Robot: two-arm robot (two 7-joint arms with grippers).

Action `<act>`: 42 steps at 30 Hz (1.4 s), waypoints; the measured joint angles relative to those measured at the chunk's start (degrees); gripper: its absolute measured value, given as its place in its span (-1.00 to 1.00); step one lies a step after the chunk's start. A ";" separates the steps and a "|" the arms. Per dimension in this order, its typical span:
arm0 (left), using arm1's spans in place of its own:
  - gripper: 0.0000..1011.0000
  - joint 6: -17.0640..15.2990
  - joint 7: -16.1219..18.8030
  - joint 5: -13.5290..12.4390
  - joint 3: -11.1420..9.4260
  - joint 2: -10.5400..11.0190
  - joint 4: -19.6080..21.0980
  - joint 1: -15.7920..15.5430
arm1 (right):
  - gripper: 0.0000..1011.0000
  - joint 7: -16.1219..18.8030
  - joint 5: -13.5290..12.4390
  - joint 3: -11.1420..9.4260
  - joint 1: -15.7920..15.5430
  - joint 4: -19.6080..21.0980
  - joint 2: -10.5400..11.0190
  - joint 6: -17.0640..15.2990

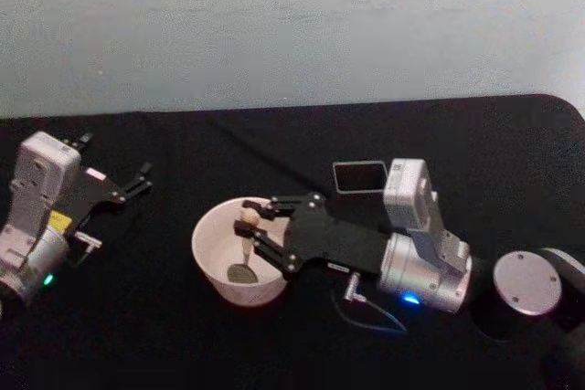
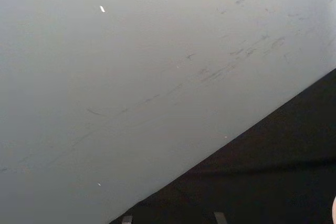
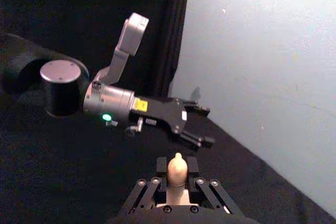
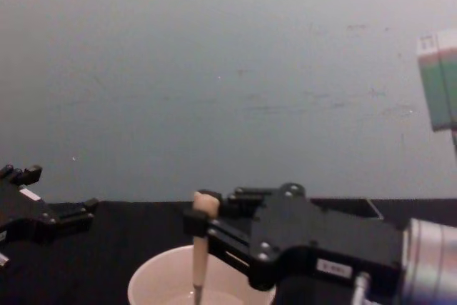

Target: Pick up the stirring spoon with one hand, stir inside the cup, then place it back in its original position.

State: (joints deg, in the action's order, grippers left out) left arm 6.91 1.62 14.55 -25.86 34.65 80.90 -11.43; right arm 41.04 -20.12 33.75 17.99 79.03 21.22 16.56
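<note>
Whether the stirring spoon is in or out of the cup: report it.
In: the stirring spoon stands bowl-down inside the cup, handle top clamped by the right gripper; left gripper idle aside.

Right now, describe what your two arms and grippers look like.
Both arms end in silver cylindrical wrists carrying flat black linkage grippers, each with a pale grey camera box on top. The left gripper has a yellow label and a green light on its wrist; the right gripper has silver screws, a blue light, a thin looping cable and a round grey joint cap behind.
</note>
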 joint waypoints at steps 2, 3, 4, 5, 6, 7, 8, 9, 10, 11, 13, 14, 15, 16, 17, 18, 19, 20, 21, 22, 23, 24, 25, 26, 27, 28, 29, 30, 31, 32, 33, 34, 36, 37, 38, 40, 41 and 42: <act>0.98 0.00 0.00 0.00 0.00 0.00 0.00 0.00 | -0.58 -0.19 0.02 0.25 0.64 -0.57 -0.73 0.27; 0.98 0.00 0.00 0.00 0.00 0.00 0.00 0.00 | -0.58 -0.34 0.07 0.31 0.88 -0.88 -0.98 0.36; 0.98 0.00 0.00 0.00 0.00 0.00 0.00 0.00 | -0.58 -0.67 0.21 0.43 1.39 -1.51 -1.52 0.54; 0.98 0.00 0.00 0.00 0.00 0.00 0.00 0.00 | -0.58 -0.67 0.21 0.43 1.39 -1.51 -1.52 0.54; 0.98 0.00 0.00 0.00 0.00 0.00 0.00 0.00 | -0.58 -0.99 0.51 0.52 1.93 -2.21 -2.06 0.73; 0.98 0.00 0.00 0.00 0.00 0.00 0.00 0.00 | -0.58 -1.18 0.64 0.54 2.18 -2.56 -2.29 0.84; 0.98 0.00 0.00 0.00 0.00 0.00 0.00 0.00 | -0.58 -1.61 1.12 0.59 2.74 -3.46 -2.75 1.06; 0.98 0.00 0.00 0.00 0.00 0.00 0.00 0.00 | -0.58 -2.08 1.56 0.59 3.20 -4.19 -3.08 1.25; 0.98 0.00 0.00 0.00 0.00 0.00 0.00 0.00 | -0.58 -2.08 1.56 0.59 3.20 -4.19 -3.08 1.25; 0.98 0.00 0.00 0.00 0.00 0.00 0.00 0.00 | -0.58 -2.57 1.97 0.53 3.67 -4.98 -3.43 1.40; 0.98 0.00 0.00 0.00 0.00 0.00 0.00 0.00 | -0.58 -3.04 2.35 0.34 4.04 -5.71 -3.68 1.50; 0.98 0.00 0.00 0.00 0.00 0.00 0.00 0.00 | -0.58 -3.38 2.56 0.07 4.36 -6.27 -3.85 1.59; 0.98 0.00 -0.01 0.00 0.00 0.00 0.00 0.00 | -0.58 -3.56 2.63 -0.11 4.50 -6.50 -3.93 1.63; 0.98 0.00 -0.01 0.00 0.00 0.00 0.00 0.00 | -0.58 -3.66 2.65 -0.27 4.59 -6.68 -3.98 1.66; 0.98 0.00 0.00 0.00 0.00 0.00 0.00 0.00 | -0.58 -3.95 2.74 -0.55 4.69 -6.96 -4.02 1.69; 0.98 0.00 0.00 0.00 0.00 0.00 0.00 0.00 | -0.58 -4.03 2.75 -0.69 4.71 -7.07 -4.03 1.70; 0.98 0.00 0.00 0.00 0.00 0.00 0.00 0.00 | -0.58 -4.10 2.77 -0.83 4.73 -7.15 -4.03 1.70; 0.98 0.00 0.00 0.00 0.00 0.00 0.00 0.00 | -0.58 -4.22 2.79 -1.03 4.74 -7.25 -4.03 1.70; 0.98 0.00 0.00 0.00 0.00 0.00 0.00 0.00 | -0.58 -4.29 2.81 -1.14 4.74 -7.29 -4.02 1.70; 0.98 0.00 0.00 0.00 0.00 0.00 0.00 0.00 | -0.58 -4.36 2.83 -1.22 4.74 -7.30 -4.01 1.69; 0.98 0.00 0.00 0.00 0.00 -0.01 0.00 0.00 | -0.58 -4.40 2.85 -1.32 4.74 -7.30 -3.98 1.69; 0.98 0.00 0.00 0.00 0.00 0.00 0.00 0.00 | -0.58 -4.42 2.86 -1.48 4.67 -7.30 -3.92 1.67; 0.98 0.00 0.00 0.00 0.00 0.00 0.00 0.00 | -0.58 -4.42 2.89 -1.54 4.63 -7.30 -3.90 1.66; 0.98 0.00 -0.01 0.00 0.00 0.00 0.00 0.00 | -0.58 -4.42 2.90 -1.64 4.55 -7.23 -3.84 1.64; 0.98 0.00 0.00 0.00 0.00 0.00 0.00 0.00 | -0.58 -4.42 2.90 -1.64 4.55 -7.23 -3.84 1.64; 0.98 0.00 0.00 0.00 0.00 -0.01 0.00 0.00 | -0.58 -4.39 2.89 -1.77 4.40 -7.04 -3.73 1.63; 0.98 0.00 0.00 0.00 0.00 0.00 0.00 0.00 | -0.58 -4.35 2.85 -1.85 4.30 -6.85 -3.63 1.63; 0.98 0.00 0.00 0.00 0.00 0.00 0.00 0.00 | -0.58 -4.20 2.71 -2.03 4.10 -6.39 -3.42 1.63; 0.98 0.00 0.00 0.00 0.00 0.00 0.00 0.00 | -0.58 -4.09 2.61 -2.15 3.98 -6.13 -3.28 1.65; 0.98 0.00 0.00 0.00 0.00 0.00 0.00 0.00 | -0.58 -4.00 2.47 -2.25 3.89 -5.88 -3.16 1.67; 0.98 0.00 0.00 0.00 0.00 0.00 0.00 0.00 | -0.58 -3.70 2.07 -2.59 3.64 -5.11 -2.77 1.78; 0.98 0.00 0.00 0.00 0.00 0.00 0.00 0.00 | -0.58 -3.56 1.85 -2.76 3.52 -4.73 -2.55 1.86; 0.98 0.00 0.00 0.00 0.00 0.00 0.00 0.00 | -0.58 -3.27 1.33 -3.13 3.26 -3.82 -2.09 2.06; 0.98 0.00 0.00 0.00 0.00 0.00 0.00 0.00 | -0.58 -3.03 0.81 -3.62 3.00 -2.85 -1.55 2.31; 0.98 0.00 0.00 0.00 0.00 0.00 0.00 0.00 | -0.58 -2.95 0.56 -3.85 2.88 -2.38 -1.31 2.45; 0.98 0.00 0.00 0.00 0.00 0.00 0.00 0.00 | -0.58 -2.76 0.01 -4.40 2.64 -1.46 -0.81 2.75; 0.98 0.00 0.00 0.00 0.00 0.00 0.00 0.00 | -0.58 -2.62 -0.52 -4.89 2.41 -0.61 -0.39 2.99; 0.98 0.00 0.00 0.00 0.00 0.00 0.00 0.00 | -0.58 -2.55 -0.88 -5.14 2.28 -0.15 -0.17 3.13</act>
State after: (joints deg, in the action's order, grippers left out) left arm 6.91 1.62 14.55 -25.86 34.64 80.90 -11.43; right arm 38.48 -21.00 28.60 20.26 78.88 21.04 19.68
